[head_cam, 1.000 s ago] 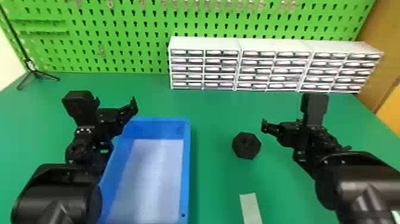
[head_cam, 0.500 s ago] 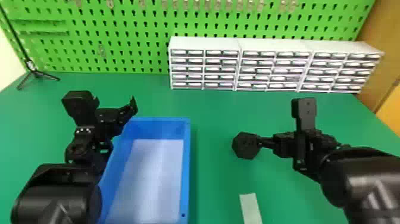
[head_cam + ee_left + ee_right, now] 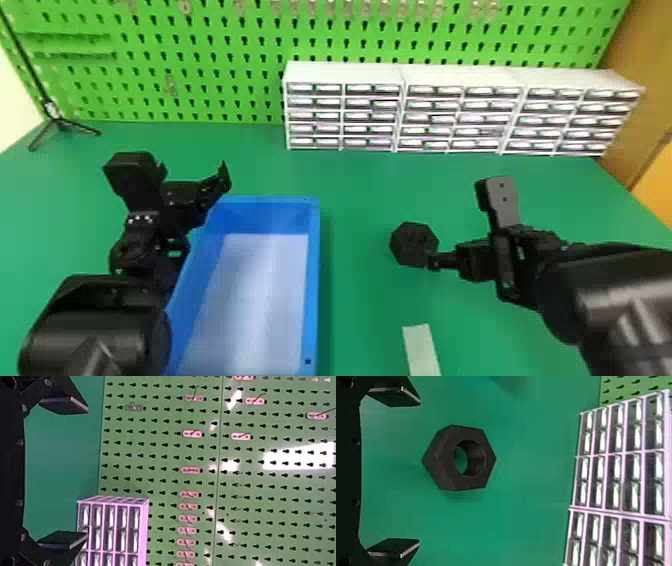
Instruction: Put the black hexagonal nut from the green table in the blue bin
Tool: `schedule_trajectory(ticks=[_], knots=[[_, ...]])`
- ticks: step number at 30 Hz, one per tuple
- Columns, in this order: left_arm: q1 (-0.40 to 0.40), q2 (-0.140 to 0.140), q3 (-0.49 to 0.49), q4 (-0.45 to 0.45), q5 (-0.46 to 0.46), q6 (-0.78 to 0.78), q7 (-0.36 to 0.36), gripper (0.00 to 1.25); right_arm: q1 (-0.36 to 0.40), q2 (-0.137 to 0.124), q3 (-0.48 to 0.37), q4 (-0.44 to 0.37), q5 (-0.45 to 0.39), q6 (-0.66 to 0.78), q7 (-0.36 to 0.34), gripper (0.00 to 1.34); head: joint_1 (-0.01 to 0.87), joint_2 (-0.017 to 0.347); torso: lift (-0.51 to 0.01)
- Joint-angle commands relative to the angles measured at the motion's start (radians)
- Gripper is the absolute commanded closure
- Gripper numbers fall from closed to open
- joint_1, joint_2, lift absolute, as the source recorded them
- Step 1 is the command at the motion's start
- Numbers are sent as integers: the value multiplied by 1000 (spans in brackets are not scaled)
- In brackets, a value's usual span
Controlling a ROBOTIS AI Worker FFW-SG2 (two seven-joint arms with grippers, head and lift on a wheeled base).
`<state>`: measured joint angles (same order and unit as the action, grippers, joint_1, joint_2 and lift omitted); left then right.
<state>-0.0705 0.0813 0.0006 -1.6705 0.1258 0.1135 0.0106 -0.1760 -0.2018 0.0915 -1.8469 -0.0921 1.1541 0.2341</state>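
On the green table (image 3: 365, 190), the black hexagonal nut (image 3: 414, 243) lies right of the blue bin (image 3: 312, 280). My right gripper (image 3: 440, 260) is at the nut's right side in the head view, its fingertip overlapping the nut's lower right edge. In the right wrist view the right gripper (image 3: 417, 473) is open, and the nut (image 3: 437, 461) sits just beyond the fingertips, between their two lines, not held. My left gripper (image 3: 225, 175) is parked over the bin's far left corner; in the left wrist view the left gripper (image 3: 87, 473) stands open with nothing between its fingers.
White drawer cabinets (image 3: 345, 72) line the back of the table before a green pegboard (image 3: 220, 65). A pale strip (image 3: 421, 350) lies near the front, between bin and right arm. A small black tripod (image 3: 60, 122) stands at the back left.
My right gripper has moved left and toward the robot, from the nut's upper right to its right side, and has turned. The nut, bin and left arm have stayed put.
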Motion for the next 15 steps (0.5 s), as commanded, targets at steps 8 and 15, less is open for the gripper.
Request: schedule_trajectory(ticks=[8,15], knots=[[1,0,-1,0,0,0,2,162,-11,-24,44,0,34,67,90,62,686,28,-96],[1,0,2,0,0,0,2,162,-13,-28,53,0,58,76,122,62,686,28,-96]])
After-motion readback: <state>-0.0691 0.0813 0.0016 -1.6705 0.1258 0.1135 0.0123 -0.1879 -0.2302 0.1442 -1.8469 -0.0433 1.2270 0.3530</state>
